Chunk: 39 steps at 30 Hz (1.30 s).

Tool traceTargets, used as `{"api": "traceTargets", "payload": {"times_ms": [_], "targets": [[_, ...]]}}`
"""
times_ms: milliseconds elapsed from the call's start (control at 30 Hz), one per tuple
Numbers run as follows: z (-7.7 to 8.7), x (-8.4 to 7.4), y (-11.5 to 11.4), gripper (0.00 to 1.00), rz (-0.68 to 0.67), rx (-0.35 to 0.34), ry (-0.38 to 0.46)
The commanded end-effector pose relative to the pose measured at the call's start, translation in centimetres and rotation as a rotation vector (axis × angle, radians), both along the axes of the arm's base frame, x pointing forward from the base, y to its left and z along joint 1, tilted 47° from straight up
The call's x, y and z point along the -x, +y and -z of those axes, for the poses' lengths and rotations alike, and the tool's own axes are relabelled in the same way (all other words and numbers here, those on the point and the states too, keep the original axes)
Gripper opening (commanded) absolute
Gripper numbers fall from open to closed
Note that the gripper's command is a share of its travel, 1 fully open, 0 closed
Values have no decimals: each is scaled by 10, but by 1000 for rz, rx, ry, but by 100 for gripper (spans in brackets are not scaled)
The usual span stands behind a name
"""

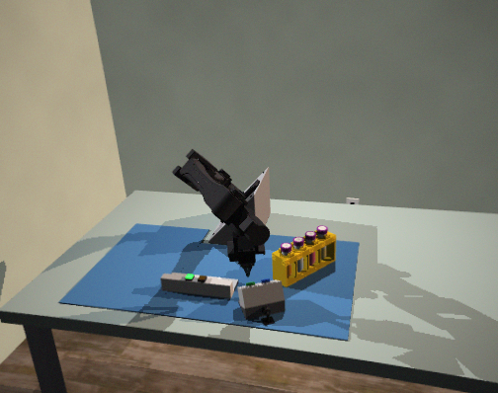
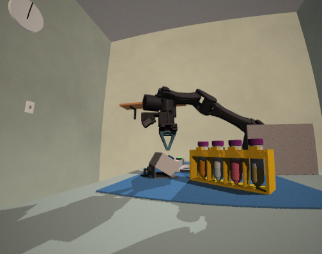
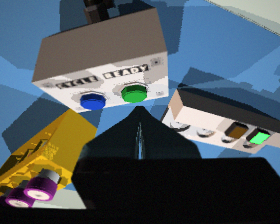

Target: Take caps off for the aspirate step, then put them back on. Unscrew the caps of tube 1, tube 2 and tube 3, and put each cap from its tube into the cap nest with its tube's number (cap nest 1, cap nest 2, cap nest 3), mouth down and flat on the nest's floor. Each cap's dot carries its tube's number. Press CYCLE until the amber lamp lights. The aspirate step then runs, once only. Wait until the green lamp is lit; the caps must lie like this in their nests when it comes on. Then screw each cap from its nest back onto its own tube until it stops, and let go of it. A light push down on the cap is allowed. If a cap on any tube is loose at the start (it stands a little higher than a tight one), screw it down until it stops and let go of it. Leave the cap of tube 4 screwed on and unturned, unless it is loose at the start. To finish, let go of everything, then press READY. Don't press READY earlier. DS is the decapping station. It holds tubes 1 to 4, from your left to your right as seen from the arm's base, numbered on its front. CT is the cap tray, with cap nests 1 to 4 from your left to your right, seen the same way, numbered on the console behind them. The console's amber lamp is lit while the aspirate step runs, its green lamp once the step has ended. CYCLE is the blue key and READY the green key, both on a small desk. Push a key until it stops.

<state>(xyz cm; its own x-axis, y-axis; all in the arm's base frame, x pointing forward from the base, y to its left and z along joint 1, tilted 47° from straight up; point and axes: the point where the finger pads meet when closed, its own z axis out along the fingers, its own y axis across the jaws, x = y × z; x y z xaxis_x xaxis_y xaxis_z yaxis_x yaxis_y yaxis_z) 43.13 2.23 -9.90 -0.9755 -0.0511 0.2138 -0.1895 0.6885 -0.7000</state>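
My gripper [image 1: 247, 271] [image 2: 167, 148] [image 3: 139, 111] is shut on nothing and points down. It hangs a little above the small grey desk [image 1: 261, 298] [image 2: 162, 164] [image 3: 101, 45]. In the wrist view its tip lies just below the green READY key [image 3: 134, 93] [image 1: 250, 283], with the blue CYCLE key [image 3: 93, 101] [image 1: 265, 280] beside it. The yellow decapping station [image 1: 303, 267] [image 2: 231, 153] [image 3: 41, 150] holds several tubes, each with a purple cap [image 1: 310, 235] [image 2: 218, 143] [image 3: 42, 187] on it. The console [image 1: 197, 286] [image 3: 191, 112] shows a lit green lamp [image 1: 189, 277] [image 3: 259, 136] and a dark amber lamp [image 1: 202, 278] [image 3: 236, 131]. The cap nests [image 3: 205, 132] that I see are empty.
All stands on a blue mat [image 1: 111, 276] [image 2: 215, 194] on a grey table [image 1: 422, 257]. A grey upright board [image 1: 261, 197] [image 2: 289, 147] stands behind the station near the arm's base. A wooden shelf [image 2: 130, 105] is on the far wall.
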Motion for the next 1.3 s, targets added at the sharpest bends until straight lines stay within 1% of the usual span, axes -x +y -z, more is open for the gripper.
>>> {"api": "traceTargets", "payload": {"times_ms": [0, 1267], "targets": [[-5, -4, 15, 0, -38, -3, -14], [-6, -4, 23, 0, -38, -3, -14]]}}
